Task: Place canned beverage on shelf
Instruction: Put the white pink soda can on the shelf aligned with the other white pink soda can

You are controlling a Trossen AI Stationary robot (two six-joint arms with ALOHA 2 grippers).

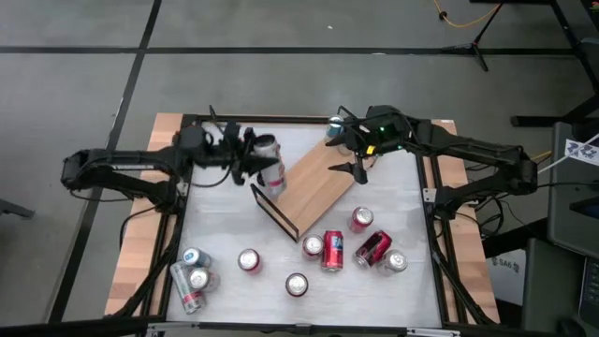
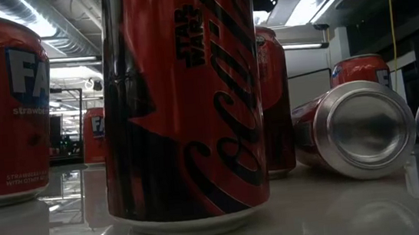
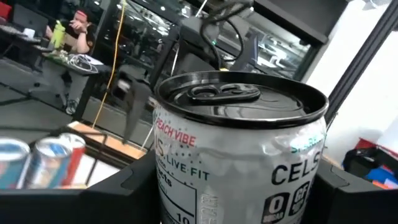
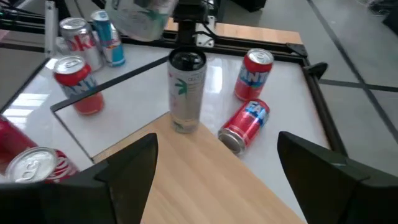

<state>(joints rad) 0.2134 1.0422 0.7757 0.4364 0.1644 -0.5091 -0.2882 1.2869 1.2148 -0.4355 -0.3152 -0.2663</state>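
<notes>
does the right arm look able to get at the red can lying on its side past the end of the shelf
Probably yes. The right gripper hangs open and empty over the shelf, and the tipped red can lies in the open on the white table beyond the board's end. The tall white can stands beside it, not in the way.

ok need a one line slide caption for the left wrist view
Left tool gripping an upright white Celsius can, unopened tab up, with other cans beyond.
</notes>
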